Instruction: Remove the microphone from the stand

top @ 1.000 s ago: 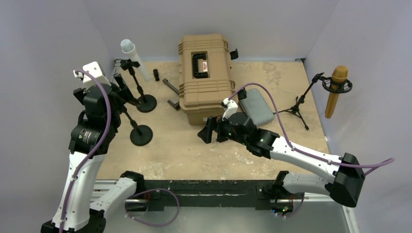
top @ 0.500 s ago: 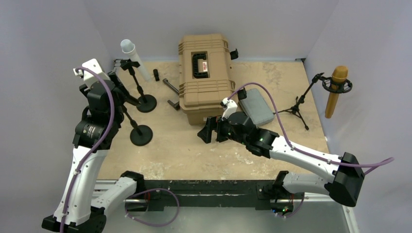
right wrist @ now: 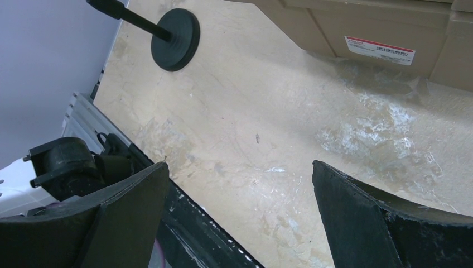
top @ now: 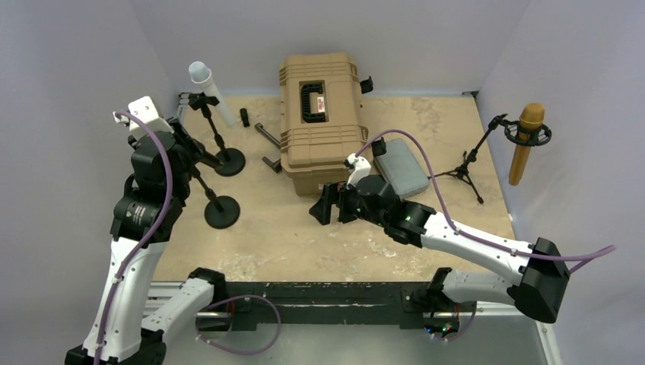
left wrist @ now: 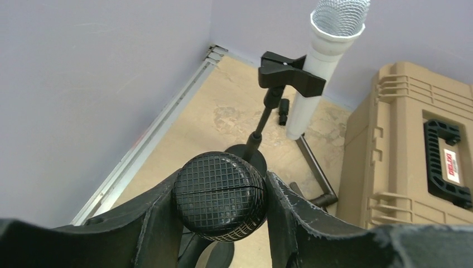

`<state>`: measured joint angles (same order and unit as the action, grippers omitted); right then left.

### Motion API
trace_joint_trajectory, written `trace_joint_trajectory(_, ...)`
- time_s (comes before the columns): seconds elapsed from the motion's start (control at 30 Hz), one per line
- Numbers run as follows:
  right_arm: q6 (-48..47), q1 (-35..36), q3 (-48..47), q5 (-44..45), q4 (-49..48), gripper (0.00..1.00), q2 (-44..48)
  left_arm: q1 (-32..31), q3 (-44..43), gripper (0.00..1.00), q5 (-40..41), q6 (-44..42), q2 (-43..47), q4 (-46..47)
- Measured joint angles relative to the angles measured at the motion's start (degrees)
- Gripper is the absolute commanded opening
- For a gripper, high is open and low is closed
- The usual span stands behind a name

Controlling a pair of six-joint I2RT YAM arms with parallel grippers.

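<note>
Black microphone, with a round head of fine square-mesh grille split by a seam, sits between the two fingers of the left gripper. Both rough black fingers press its sides, so the pincer is closed on it. It stands at the left of the table, near the lavender wall, on a thin black stand with a flat round base. A ribbed metal rail runs along the table edge at the wall's foot, leaving little room on that side.

Just behind stands a white microphone with a silver mesh top, tilted in a black clip. To the right lies a ribbed tan hard case with a black handle.

Bare, mottled beige tabletop lies open between the stand's base and the case. Over it hangs the right gripper, its jaws spread wide and holding nothing.
</note>
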<state>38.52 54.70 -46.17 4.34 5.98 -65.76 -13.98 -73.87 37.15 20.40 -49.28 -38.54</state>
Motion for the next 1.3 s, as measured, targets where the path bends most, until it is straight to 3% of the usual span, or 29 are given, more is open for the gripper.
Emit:
trace_joint_trajectory(0.17, -0.15, 0.0, 0.0, -0.35, -0.09, 0.99, -0.81, 0.07, -0.5, 0.0, -5.84, -0.33, 2.03, -2.1)
trace_joint_trajectory(0.63, -2.78, 2.16, 0.0, -3.8, -4.81, 0.98, -0.5, 0.09, -4.59, 0.0, -33.7, -2.29, 7.13, -13.38)
trace_joint_trajectory(0.9, -4.15, 5.07, -0.48, -4.09, -5.75, 0.98, -0.52, 0.07, -2.82, 0.0, -55.41, 0.0, 7.5, -11.52)
trace_joint_trajectory(1.3, -13.25, 6.12, -15.65, -6.88, -3.41, 0.97, -0.59, 0.07, -1.27, 0.0, -70.42, -0.26, 4.96, -8.5)
